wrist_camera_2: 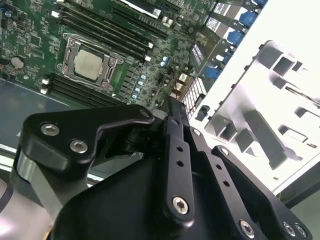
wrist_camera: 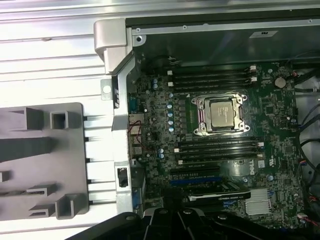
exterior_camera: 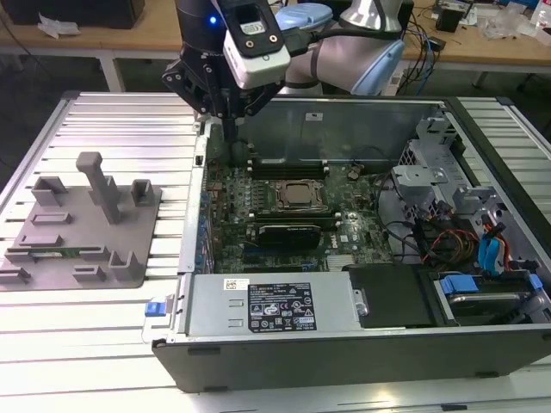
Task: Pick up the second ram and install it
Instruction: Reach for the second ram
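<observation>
Green motherboard [exterior_camera: 225, 182], grey fixture plate [exterior_camera: 82, 234], black hand [exterior_camera: 231, 131]

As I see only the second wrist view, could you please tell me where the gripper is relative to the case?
Observer: In the exterior view the gripper hangs over the case's far corner, toward the exterior view's left, above the board.
Operator: Thank you. Is the ram on the fixture?
Observer: A thin green stick, likely the ram, lies in the fixture near its front edge, apart from the gripper.
</observation>
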`<state>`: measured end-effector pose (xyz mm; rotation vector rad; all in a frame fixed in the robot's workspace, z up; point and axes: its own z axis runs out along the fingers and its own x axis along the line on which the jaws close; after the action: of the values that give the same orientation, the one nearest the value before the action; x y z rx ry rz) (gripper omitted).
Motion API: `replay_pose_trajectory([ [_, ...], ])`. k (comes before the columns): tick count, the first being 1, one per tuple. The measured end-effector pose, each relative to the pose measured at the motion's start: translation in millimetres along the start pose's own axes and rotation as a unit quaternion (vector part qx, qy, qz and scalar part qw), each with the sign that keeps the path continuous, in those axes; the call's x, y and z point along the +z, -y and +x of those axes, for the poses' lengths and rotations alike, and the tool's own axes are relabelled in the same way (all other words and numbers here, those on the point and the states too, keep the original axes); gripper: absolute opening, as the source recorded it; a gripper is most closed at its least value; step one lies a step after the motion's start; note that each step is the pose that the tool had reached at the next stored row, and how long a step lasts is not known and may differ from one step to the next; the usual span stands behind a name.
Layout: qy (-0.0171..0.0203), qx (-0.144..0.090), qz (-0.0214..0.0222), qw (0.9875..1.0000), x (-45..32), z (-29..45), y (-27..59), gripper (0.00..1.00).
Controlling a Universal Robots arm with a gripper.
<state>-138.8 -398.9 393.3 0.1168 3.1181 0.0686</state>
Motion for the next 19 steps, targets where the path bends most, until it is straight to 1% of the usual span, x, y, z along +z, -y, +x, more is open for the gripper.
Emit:
replay_pose_trajectory([
  [3, 0.0000, 0.000, -0.0001, 1.0000, 0.0, 5.1, 0.3, 0.08],
  [7, 0.0000, 0.000, 0.0000, 1.0000, -0.1, 7.7, 0.5, 0.08],
  [12, 0.0000, 0.000, 0.0000, 1.0000, -0.3, 16.3, 1.2, 0.08],
  [13, 0.0000, 0.000, 0.0000, 1.0000, -0.4, 18.1, 1.3, 0.08],
  [18, 0.0000, 0.000, 0.0000, 1.0000, -0.7, 33.1, 2.5, 0.08],
  [19, 0.0000, 0.000, 0.0000, 1.0000, -0.7, 34.6, 2.6, 0.08],
])
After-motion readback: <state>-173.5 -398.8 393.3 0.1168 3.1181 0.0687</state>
